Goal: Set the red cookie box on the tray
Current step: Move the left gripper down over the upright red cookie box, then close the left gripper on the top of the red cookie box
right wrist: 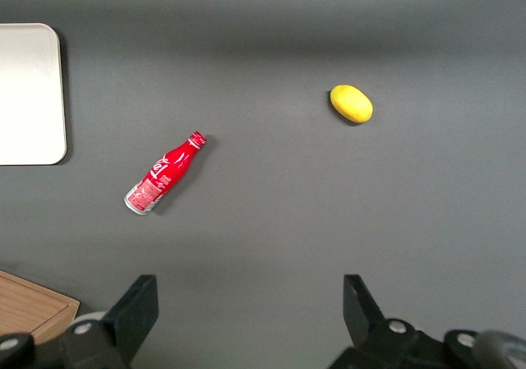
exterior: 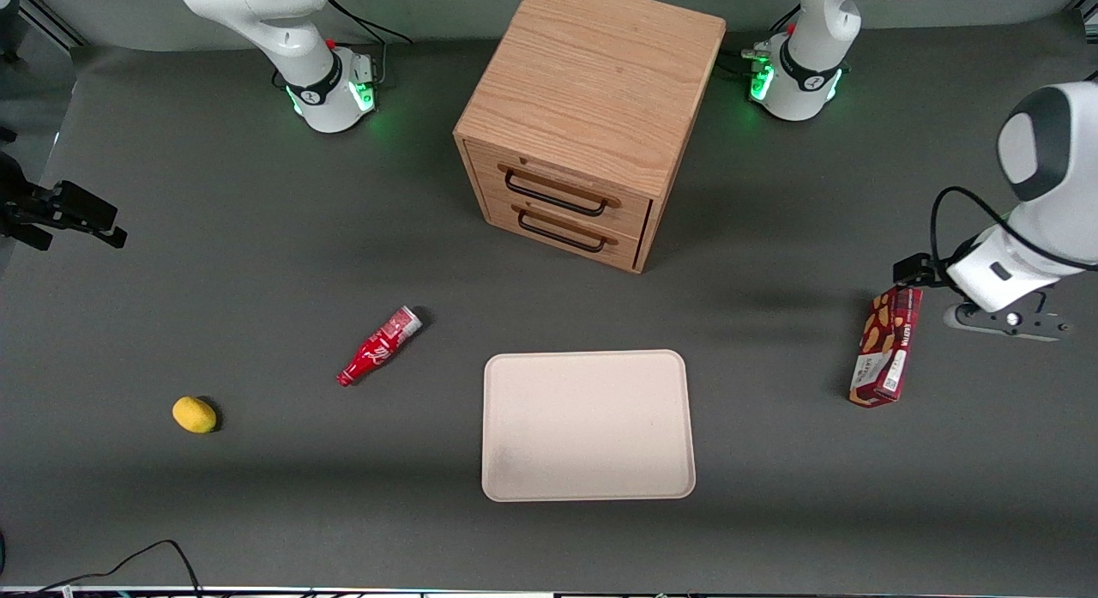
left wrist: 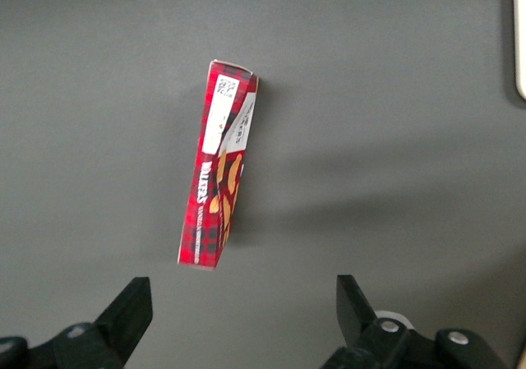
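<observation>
The gripper [left wrist: 242,303] hung with fingers spread wide, holding nothing, high above the red cookie box [left wrist: 217,165], well apart from the tray [exterior: 588,425].

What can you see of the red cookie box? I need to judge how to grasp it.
The red cookie box is long, narrow, dark-red plaid cardboard with tan cookie pictures, white lettering and a white label near one end. It looks closed and undamaged, resting on a narrow side on the gray table, toward the working arm's end, apart from the tray. The open gripper hovers above it, not touching.
</observation>
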### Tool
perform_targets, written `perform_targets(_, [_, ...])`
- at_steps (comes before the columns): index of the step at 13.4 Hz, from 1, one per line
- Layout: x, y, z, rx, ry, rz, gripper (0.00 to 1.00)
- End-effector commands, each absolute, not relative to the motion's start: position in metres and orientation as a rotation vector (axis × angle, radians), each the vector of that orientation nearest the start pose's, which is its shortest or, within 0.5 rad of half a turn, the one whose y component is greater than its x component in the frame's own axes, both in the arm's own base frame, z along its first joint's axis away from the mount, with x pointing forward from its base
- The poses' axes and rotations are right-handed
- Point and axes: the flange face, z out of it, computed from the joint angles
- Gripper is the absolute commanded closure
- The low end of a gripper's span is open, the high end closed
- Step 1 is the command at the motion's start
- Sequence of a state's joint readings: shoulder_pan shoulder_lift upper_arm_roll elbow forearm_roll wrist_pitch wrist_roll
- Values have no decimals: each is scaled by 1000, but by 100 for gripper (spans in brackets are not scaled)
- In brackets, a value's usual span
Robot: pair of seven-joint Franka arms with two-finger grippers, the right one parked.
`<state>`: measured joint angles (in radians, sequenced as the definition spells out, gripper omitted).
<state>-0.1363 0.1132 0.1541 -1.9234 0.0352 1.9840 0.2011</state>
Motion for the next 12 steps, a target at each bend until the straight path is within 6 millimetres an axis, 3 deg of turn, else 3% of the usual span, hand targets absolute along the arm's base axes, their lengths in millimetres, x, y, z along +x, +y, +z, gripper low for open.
perform_targets(1, [575, 13, 400, -3047, 517, 17, 0])
perform_targets(4, [589, 40, 369, -3010, 677, -27, 0])
perform_targets(6, [595, 58, 346, -2998, 692, -48, 0])
perform_targets(12, [605, 70, 282, -3078, 598, -100, 0])
